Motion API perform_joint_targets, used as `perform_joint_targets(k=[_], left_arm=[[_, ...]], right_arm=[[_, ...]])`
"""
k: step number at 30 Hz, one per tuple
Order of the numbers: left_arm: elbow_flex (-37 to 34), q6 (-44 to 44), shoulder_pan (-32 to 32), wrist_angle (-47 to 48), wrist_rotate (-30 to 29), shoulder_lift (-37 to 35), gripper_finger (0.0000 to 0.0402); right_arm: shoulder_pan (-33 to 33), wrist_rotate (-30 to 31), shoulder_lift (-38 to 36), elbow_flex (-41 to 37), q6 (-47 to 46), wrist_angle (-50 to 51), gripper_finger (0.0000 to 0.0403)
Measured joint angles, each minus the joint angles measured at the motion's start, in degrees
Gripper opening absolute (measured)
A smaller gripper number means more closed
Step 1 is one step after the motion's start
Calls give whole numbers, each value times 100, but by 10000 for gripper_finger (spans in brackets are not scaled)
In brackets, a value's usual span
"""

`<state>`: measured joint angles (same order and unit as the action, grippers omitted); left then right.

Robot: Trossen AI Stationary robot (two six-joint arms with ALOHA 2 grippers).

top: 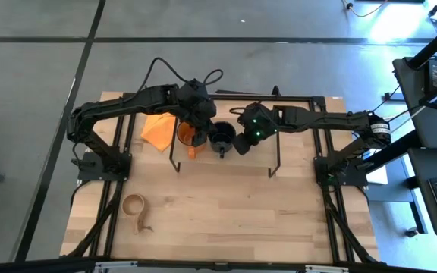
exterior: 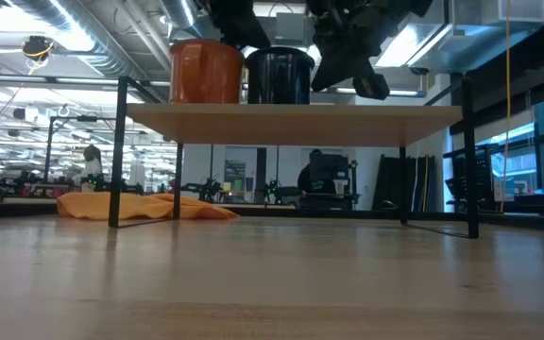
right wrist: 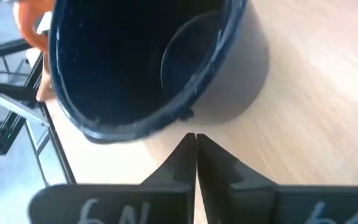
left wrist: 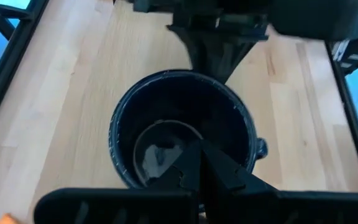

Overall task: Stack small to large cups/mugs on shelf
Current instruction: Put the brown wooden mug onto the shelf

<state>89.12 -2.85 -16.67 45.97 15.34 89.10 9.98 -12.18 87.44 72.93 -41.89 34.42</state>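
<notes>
The orange mug (top: pixel 188 137) and the dark mug (top: pixel 221 136) stand upright side by side on the shelf (exterior: pixel 348 113), handles toward the near edge. My left gripper (left wrist: pixel 199 149) hangs shut above the two mugs, looking down into the dark mug (left wrist: pixel 179 124). My right gripper (right wrist: pixel 196 138) is shut, its tips right beside the dark mug (right wrist: pixel 166 68), on the mug's side toward the table's right (top: pixel 238 142). The wooden cup (top: pixel 134 206) stands on the tabletop at the near left, its handle toward the near edge. My right gripper's shut fingertips stand at the dark mug's outer wall (right wrist: pixel 197 115), a little below the rim, slanting down from the table's right. Whether they touch the wall I cannot tell. The mug stands upright on the shelf.
An orange cloth (top: pixel 158 130) lies on the tabletop left of the shelf, partly under its left end (exterior: pixel 144 206). The shelf's black wire legs (exterior: pixel 115 156) reach down to the table. Bare tabletop lies between the shelf and the near edge.
</notes>
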Motion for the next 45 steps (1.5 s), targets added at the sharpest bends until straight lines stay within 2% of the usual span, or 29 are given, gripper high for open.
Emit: perform_joint_targets(k=[4,9,11,15,19,23,26,30,34,37,40,43,45], left_arm=[[-7,-68,3,128,-117,-112,0],[-7,-22,134,26,-248,-709,0],[0,77,224,180,-489,-996,0],[0,254,573,1234,-1366,-1579,0],[-2,850,1331,2071,-1956,-2149,0],[0,1710,2552,2089,-2589,-2633,0],[-29,2481,3350,2111,-2983,-2812,0],[-536,3119,3969,1826,-2967,-2962,0],[-1620,3147,4461,436,-2858,-3068,0],[-2410,3537,4761,-279,-2263,-3217,0],[-2959,4881,5256,420,-1743,-3286,0],[-3202,6123,5892,1427,-1601,-3289,0],[-3291,6931,6203,1765,-1579,-3285,0]], right_arm=[[-69,-296,0,0,52,113,14],[-207,-353,0,0,253,-32,14],[-236,-473,0,0,372,-288,14],[-346,-1016,-7,2,542,-1027,14],[-630,-889,-11,81,1030,-1410,14],[-978,-253,-26,438,1703,-1978,14],[-1070,-137,-35,694,1881,-2369,14],[-1021,-92,-31,892,1506,-2954,14],[-1026,-422,-31,1047,1371,-3749,14],[-1042,-660,-31,1177,1347,-3922,14],[-1083,-737,-33,1290,1186,-3853,14],[-1171,-737,-26,1292,1063,-3619,14],[-1226,-748,-26,1292,1030,-3354,14]])
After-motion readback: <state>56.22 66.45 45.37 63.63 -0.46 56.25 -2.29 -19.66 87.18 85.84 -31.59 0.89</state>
